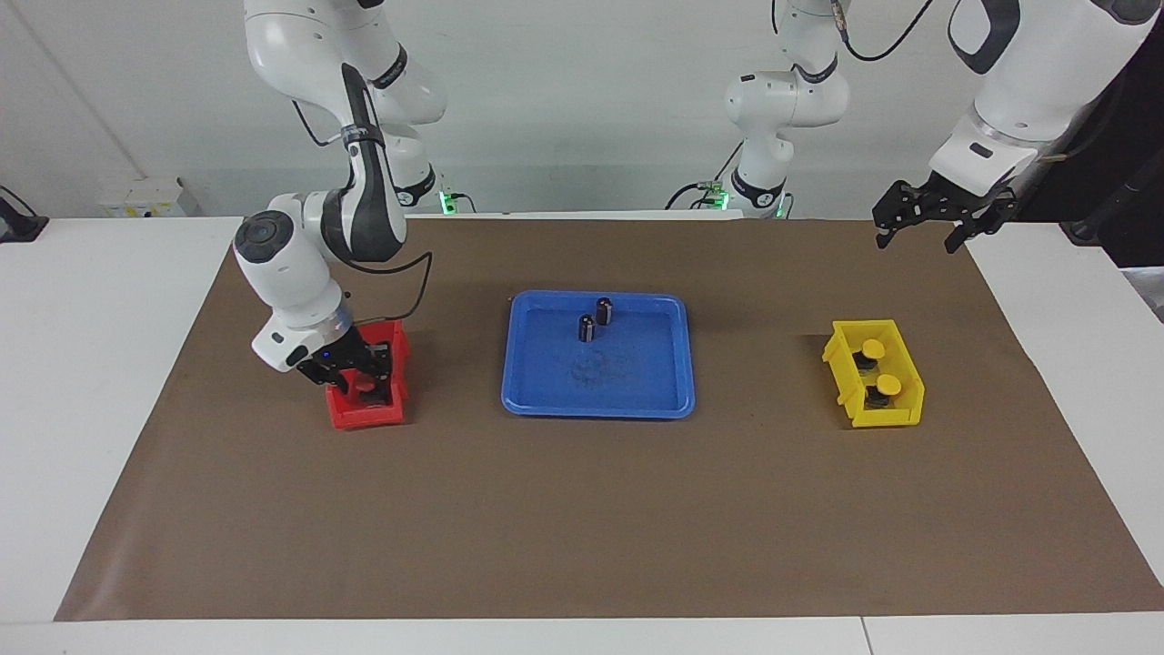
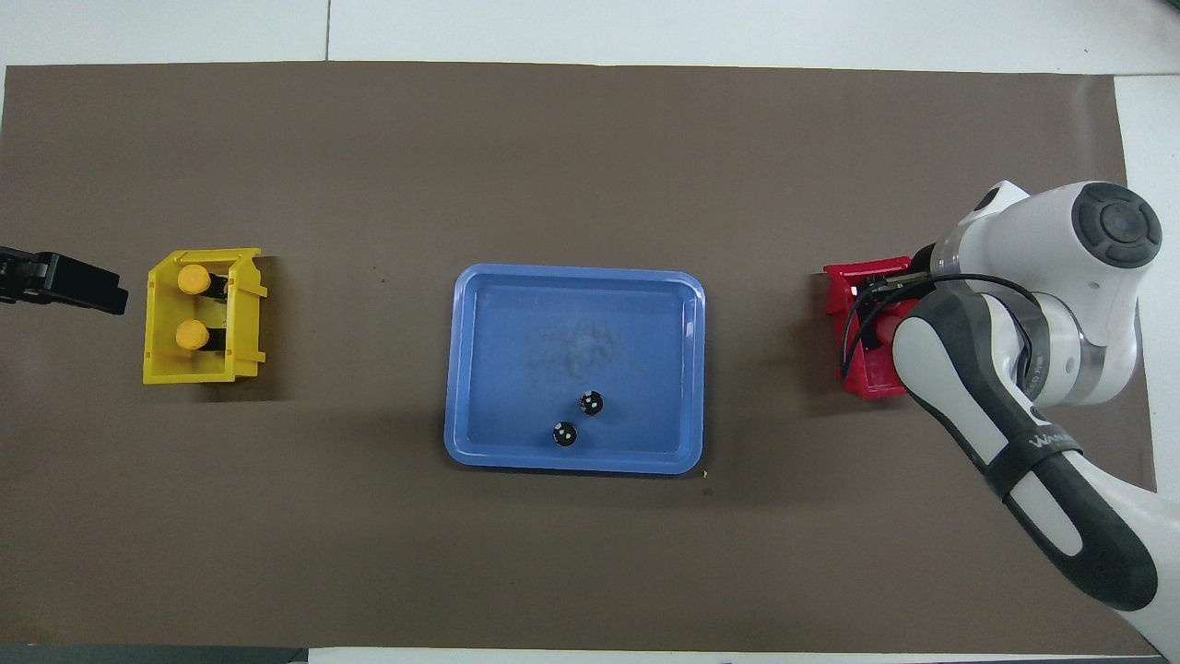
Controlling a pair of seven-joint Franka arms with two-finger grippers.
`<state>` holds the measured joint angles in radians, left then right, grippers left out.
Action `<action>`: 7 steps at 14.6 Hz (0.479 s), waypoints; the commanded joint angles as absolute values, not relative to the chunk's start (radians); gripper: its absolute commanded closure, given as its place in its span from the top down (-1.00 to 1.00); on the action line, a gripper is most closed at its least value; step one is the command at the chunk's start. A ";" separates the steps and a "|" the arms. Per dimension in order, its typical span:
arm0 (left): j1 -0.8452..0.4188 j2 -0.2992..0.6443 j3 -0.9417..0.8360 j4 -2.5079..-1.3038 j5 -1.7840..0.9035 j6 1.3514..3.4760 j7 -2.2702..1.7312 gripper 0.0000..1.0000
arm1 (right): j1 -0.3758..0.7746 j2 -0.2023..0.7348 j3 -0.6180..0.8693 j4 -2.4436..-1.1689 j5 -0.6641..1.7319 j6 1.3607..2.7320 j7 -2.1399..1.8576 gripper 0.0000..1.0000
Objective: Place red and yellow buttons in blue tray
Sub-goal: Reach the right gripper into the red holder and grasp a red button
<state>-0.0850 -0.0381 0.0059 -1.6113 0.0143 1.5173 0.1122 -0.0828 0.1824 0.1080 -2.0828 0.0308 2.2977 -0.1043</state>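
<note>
Red button (image 1: 366, 386) sits between the closing fingers of the right gripper (image 1: 364, 382), low inside the small red bin (image 1: 395, 414) at the right arm's end of the table; the grip looks to be on its cap, though the black base is hidden. In the overhead view the arm covers most of this bin, so I cannot tell where the other red button lies.

To lift well, I judge the gripper should rise straight up until the button clears the bin's walls, since a sideways pull could drag the light bin across the brown mat (image 1: 582, 528). Only then swing toward the blue tray (image 1: 668, 405), at the middle of the mat, and lower onto bare floor away from the 2 dark cylinders (image 1: 596, 320) standing in its part nearer the robots.

Both yellow buttons (image 2: 192, 306) lie in the yellow bin (image 2: 249, 364) at the left arm's end. The left gripper (image 1: 926, 227) waits open, raised above the mat's edge near that bin.
</note>
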 commanded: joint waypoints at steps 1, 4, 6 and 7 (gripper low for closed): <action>-0.077 -0.081 0.015 -1.669 0.015 1.534 0.106 1.00 | -0.092 0.176 0.110 -2.071 0.051 2.265 -0.113 -0.46; -0.077 -0.084 0.015 -1.677 0.014 1.539 0.101 1.00 | -0.101 0.205 0.110 -1.895 0.034 2.070 -0.153 -0.47; -0.077 -0.084 0.015 -1.677 0.014 1.546 0.098 1.00 | -0.086 0.212 0.109 -1.766 0.017 1.926 -0.153 -0.47; -0.075 -0.084 0.017 -1.687 0.014 1.577 0.098 1.00 | -0.068 0.227 0.110 -1.712 0.012 1.880 -0.141 -0.46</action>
<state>-0.0826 -0.0507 0.0187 -1.6370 0.0143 1.5250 0.1115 -0.0839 0.1838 0.1046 -1.8485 0.0250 1.9832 -0.1317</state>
